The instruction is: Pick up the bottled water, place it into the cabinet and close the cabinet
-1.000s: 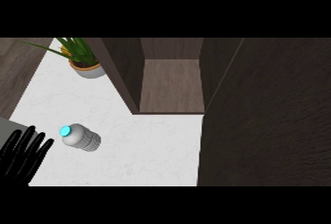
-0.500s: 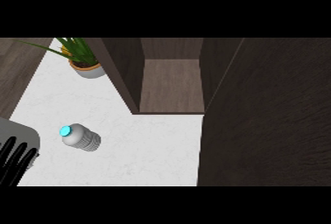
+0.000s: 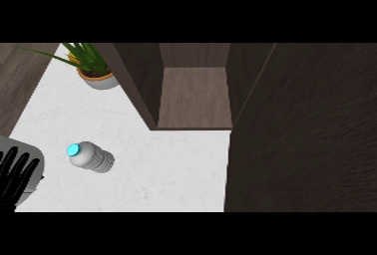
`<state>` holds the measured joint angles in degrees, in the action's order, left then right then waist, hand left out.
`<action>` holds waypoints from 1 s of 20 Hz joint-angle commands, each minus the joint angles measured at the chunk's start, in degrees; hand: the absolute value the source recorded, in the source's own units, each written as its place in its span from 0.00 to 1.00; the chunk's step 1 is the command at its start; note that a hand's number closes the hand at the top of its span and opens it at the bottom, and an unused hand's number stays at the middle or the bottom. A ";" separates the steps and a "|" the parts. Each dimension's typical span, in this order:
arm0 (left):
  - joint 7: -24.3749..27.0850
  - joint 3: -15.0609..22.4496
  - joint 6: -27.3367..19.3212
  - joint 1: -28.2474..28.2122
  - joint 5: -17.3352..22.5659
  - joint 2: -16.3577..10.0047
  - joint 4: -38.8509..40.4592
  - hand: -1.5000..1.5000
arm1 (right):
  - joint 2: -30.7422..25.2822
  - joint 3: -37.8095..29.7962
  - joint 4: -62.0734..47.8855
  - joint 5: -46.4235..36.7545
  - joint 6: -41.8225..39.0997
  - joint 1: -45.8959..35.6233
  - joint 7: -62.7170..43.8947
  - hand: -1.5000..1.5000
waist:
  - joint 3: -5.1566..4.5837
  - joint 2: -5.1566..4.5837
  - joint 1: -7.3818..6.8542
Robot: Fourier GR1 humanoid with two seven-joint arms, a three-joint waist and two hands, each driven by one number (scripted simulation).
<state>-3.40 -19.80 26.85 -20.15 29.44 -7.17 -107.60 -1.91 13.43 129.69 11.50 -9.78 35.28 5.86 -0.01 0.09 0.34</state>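
One left hand (image 3: pixel 12 182) is seen at the lower left edge, fingers straight, nothing held. Just right of it the bottled water (image 3: pixel 91 157) rests on the counter (image 3: pixel 169 169), ungrasped. Pick-up is judged pending: a reach and grasp are needed, then the open cabinet (image 3: pixel 195 99), upper centre.

Bare counter (image 3: pixel 169 164) around bottled water (image 3: pixel 91 157), cabinet (image 3: pixel 195 97) opening unblocked, dark panel (image 3: pixel 302 134) walling right side

White speckled counter (image 3: pixel 169 169) fills the left and middle of the frame. On it there's a water bottle (image 3: pixel 91 157) with a teal cap at lower left, a potted plant (image 3: pixel 95 74) at upper left, and an open dark wood cabinet (image 3: pixel 195 99) at upper middle.
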 commanded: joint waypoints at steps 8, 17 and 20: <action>10.93 -2.71 3.12 10.59 -11.11 -3.20 20.03 0.00 | -2.72 -3.30 1.04 4.56 -1.08 -2.32 -2.78 0.00 | -0.01 -0.12 -0.06; 16.57 -3.15 6.05 18.25 -14.83 -7.54 37.93 0.00 | -1.32 0.74 -2.58 0.39 -1.02 1.50 4.92 0.00 | -0.01 -0.09 0.13; 19.79 -3.88 5.59 19.88 -16.08 -7.71 44.28 0.00 | -2.80 -0.03 1.10 2.50 -1.37 1.67 1.97 0.00 | -0.02 -0.11 0.13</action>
<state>13.50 -23.17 31.88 -2.69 14.84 -13.79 -70.91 -3.64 14.32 128.75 12.17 -11.01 37.47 9.83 -0.02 0.01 0.51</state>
